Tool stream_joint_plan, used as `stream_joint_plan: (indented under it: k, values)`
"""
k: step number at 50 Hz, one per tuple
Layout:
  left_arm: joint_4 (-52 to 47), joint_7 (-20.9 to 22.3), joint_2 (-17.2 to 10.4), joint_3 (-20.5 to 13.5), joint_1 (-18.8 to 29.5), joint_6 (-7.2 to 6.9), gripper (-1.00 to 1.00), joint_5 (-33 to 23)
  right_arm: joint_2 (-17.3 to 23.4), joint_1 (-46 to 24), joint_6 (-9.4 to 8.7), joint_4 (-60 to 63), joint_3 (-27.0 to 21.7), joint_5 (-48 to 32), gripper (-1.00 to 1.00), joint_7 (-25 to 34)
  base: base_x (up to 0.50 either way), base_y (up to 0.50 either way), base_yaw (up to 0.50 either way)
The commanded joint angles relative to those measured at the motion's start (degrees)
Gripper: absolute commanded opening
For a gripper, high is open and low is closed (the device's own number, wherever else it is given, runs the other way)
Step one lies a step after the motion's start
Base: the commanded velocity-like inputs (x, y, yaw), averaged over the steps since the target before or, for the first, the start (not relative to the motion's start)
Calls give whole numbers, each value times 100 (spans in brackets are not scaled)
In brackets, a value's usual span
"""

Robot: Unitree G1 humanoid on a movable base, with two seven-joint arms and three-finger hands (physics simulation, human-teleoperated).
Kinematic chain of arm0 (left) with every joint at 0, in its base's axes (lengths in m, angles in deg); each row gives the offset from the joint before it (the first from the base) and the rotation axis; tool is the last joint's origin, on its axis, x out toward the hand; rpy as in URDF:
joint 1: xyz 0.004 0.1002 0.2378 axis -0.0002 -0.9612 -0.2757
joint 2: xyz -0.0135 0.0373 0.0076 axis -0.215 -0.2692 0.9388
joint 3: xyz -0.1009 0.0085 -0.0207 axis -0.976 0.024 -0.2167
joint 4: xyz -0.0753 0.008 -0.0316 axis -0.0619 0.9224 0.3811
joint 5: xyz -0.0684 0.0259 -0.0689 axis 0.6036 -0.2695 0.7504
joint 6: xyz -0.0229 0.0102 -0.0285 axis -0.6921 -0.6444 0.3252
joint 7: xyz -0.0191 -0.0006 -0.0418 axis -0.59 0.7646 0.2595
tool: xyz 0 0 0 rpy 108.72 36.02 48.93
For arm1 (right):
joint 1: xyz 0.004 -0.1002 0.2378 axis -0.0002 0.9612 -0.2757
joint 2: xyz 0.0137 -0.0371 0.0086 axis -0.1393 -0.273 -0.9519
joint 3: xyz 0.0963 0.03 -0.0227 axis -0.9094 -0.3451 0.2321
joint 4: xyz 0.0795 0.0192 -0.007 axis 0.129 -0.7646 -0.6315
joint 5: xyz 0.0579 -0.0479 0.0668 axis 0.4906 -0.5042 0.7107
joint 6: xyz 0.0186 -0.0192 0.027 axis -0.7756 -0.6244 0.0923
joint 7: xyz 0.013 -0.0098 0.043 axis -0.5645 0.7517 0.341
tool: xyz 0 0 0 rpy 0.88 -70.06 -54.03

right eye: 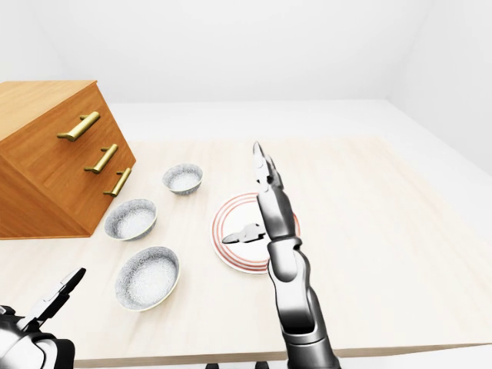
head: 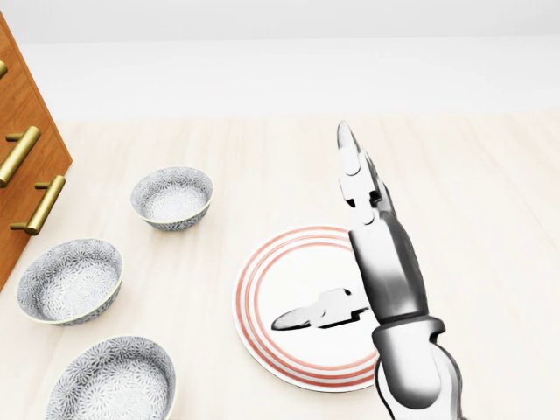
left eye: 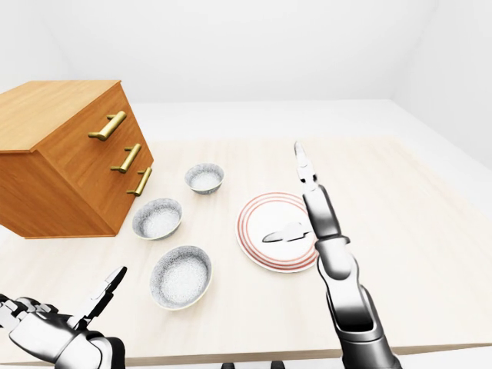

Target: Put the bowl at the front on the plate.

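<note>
We take the plate (left eye: 278, 231) as our landmark: red-ringed, bare, lying on the pale table (left eye: 415, 231). Three speckled bowls sit off its left side in the left-eye view, none touching it. The bowl at the front (left eye: 181, 276), the one we want, lies below and left of the plate, nearest the table's lower edge; the middle bowl (left eye: 157, 218) and far bowl (left eye: 204, 177) run upward from it toward the wooden drawer chest (left eye: 69, 157).

Our right hand (left eye: 306, 171) is raised above the plate's right part, fingers stretched out straight, holding nothing. Our left hand (left eye: 108, 288) sits low, left of the front bowl, fingers extended and empty too.

The main risk, as we judge it, is choosing wrongly: the three bowls look alike. Reaching from over the plate, the right hand could shove the bowl leftward rather than catch its rim. A thin-rim pinch may slip and drop the bowl onto the plate's edge.
</note>
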Motion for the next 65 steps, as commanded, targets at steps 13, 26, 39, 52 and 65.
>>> stream_joint_plan:
  k: [13,26,39,52,65]
  values:
    - [-79,0,-2,-14,-5,0,100,38,-476,-830,0,-41,603,-3995,100,1289,0,0,0]
    - [-81,0,14,-37,17,0,100,77,-876,-1061,0,-555,677,-5450,100,1737,0,0,0]
    - [-105,0,9,-28,-25,0,100,100,-1031,-1086,0,-667,791,-7003,100,2212,0,0,0]
    - [-216,0,47,-73,-33,0,100,88,-1121,-1004,0,-739,826,-7902,100,2433,0,0,0]
    - [-140,0,27,-53,-5,0,100,79,-1146,-954,0,-658,805,-7928,100,2626,0,0,0]
